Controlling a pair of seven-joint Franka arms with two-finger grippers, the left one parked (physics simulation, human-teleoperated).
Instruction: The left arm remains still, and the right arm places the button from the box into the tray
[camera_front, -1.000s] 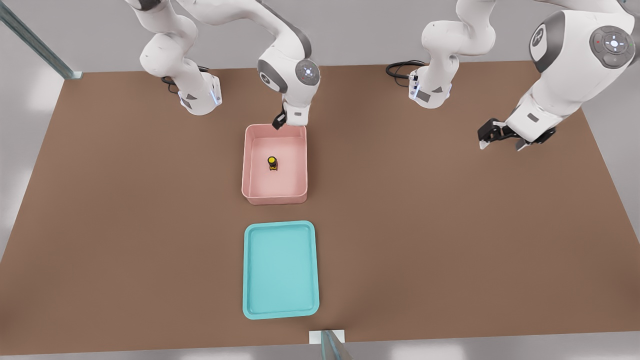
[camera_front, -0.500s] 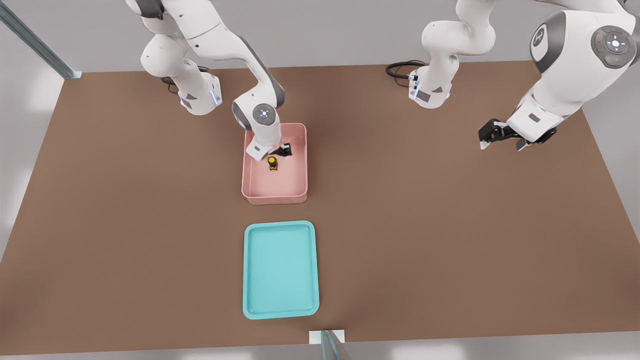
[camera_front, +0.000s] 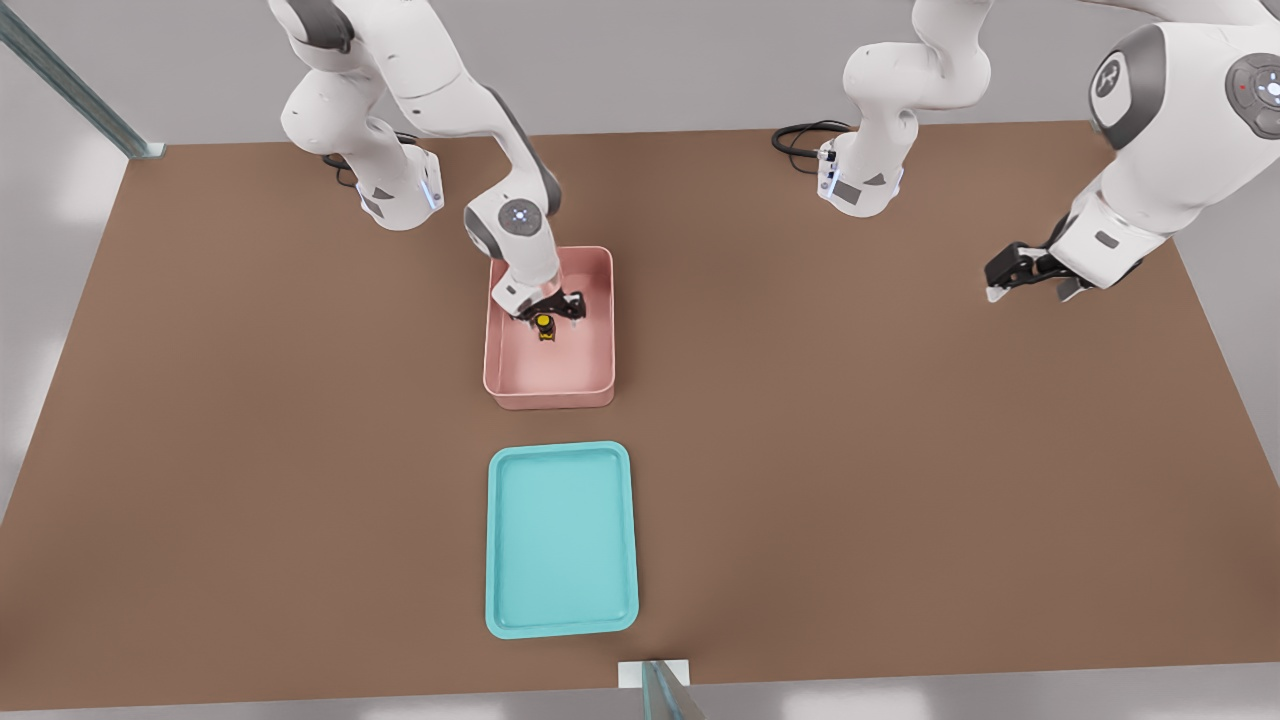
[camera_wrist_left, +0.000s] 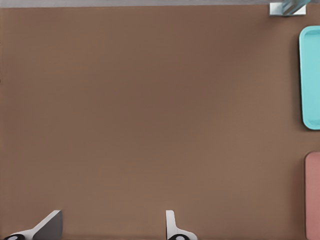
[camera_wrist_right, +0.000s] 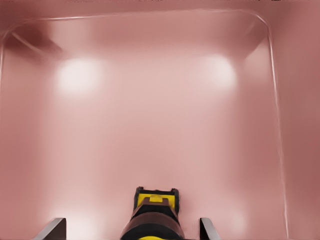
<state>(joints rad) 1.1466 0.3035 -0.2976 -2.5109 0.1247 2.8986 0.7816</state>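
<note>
The button (camera_front: 544, 325), a dark stub with a yellow top, stands on the floor of the pink box (camera_front: 548, 398) near the table's middle. My gripper (camera_front: 548, 312) is down inside the box, open, with one finger on each side of the button and no contact visible. In the right wrist view the button (camera_wrist_right: 152, 215) sits between the two pale fingertips (camera_wrist_right: 54, 229) of the gripper (camera_wrist_right: 131, 230), with the box (camera_wrist_right: 150, 100) floor beyond. The turquoise tray (camera_front: 562, 540) lies closer to the camera than the box, with a strip of table between them. The left wrist view catches the edges of the tray (camera_wrist_left: 312, 75) and the box (camera_wrist_left: 314, 195).
The other arm's gripper (camera_front: 1030, 272) hangs above the table at the front view's right. Both arm bases (camera_front: 400, 195) and a black cable (camera_front: 800, 135) sit along the far edge. A metal post (camera_front: 655, 685) stands at the near edge.
My gripper has come from the box's far wall down into the box and turned, so its fingers now flank the button. The button has not moved.
</note>
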